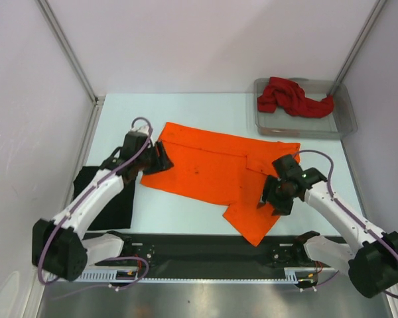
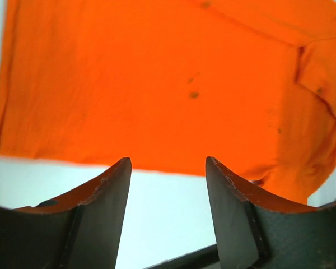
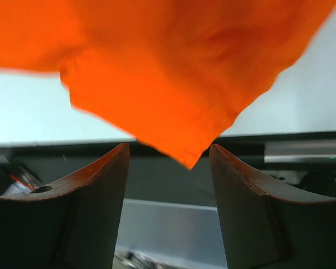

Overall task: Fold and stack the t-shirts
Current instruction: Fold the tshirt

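Two claws gape empty at the bright orange cloth t-shirt (image 1: 209, 169).
You have it spread on the pale bench (image 1: 186, 213): left claw (image 1: 158, 159) at its left edge, right claw (image 1: 273, 197) at its near right edge.

You've got the orange t-shirt (image 1: 212, 169) at centre: soft matt cloth w/ a few dark specks, stitched hems, light creases. Dark red t-shirt (image 1: 292, 98) at 1 o'clock: matt cloth, crumpled, in a clear grey plastic tray (image 1: 345, 122) w/ a slight sheen. Black t-shirt (image 1: 123, 209) at 9 o'clock: matt cloth. Table (image 1: 186, 212): pale, smooth, faint gloss. Left end effector (image 2: 168, 163) fingers (image 2: 106, 218) & right end effector (image 3: 168, 151) fingers (image 3: 101, 207): dark, mostly matt, edges scuffed. Arm shells (image 1: 338, 212): white glossy plastic. At 6 o'clock: black matt strip (image 1: 205, 248), brushed metal rail (image 1: 212, 281).
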Robot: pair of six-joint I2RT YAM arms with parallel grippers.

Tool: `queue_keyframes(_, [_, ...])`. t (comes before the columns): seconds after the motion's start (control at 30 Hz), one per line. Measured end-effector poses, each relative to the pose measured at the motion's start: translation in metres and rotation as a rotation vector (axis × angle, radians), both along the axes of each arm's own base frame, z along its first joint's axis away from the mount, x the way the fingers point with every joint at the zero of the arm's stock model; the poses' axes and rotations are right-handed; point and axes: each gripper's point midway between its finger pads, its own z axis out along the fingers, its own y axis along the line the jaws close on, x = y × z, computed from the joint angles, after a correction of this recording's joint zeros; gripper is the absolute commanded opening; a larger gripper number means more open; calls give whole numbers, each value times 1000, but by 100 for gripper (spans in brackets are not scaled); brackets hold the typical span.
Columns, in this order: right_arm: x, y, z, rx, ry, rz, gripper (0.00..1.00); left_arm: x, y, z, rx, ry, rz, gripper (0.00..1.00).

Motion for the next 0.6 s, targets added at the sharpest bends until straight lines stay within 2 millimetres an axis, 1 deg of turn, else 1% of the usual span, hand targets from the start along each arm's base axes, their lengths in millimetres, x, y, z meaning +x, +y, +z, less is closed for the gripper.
queue_keyframes(0.07, [-16, 17, 0, 24, 6, 71, 64, -20, 16, -12, 10, 31, 63, 56])
queue_keyframes(0.1, [-21, 24, 3, 38, -5, 101, 64, -27, 24, -18, 13, 46, 100, 52])
queue_keyframes(0.13, [-24, 30, 5, 50, -24, 125, 64, -32, 32, -26, 16, 65, 139, 50])
queue_keyframes(0.2, [-31, 37, 8, 75, -46, 155, 64, -39, 50, -42, 32, 107, 225, 51])
queue_keyframes(0.27, [-37, 38, 6, 88, -52, 149, 64, -42, 69, -55, 62, 152, 311, 50])
queue_keyframes(0.3, [-39, 37, 4, 90, -48, 138, 64, -42, 76, -59, 74, 169, 351, 49])
queue_keyframes(0.4, [-47, 32, 1, 87, -32, 115, 64, -39, 97, -69, 93, 209, 459, 49])
queue_keyframes(0.47, [-48, 31, 2, 88, -36, 109, 64, -38, 111, -81, 112, 261, 530, 49])
queue_keyframes(0.53, [-48, 29, 2, 82, -40, 106, 64, -38, 119, -93, 134, 306, 570, 48])
queue_keyframes(0.6, [-47, 27, 1, 73, -36, 95, 64, -38, 123, -104, 157, 352, 596, 47])
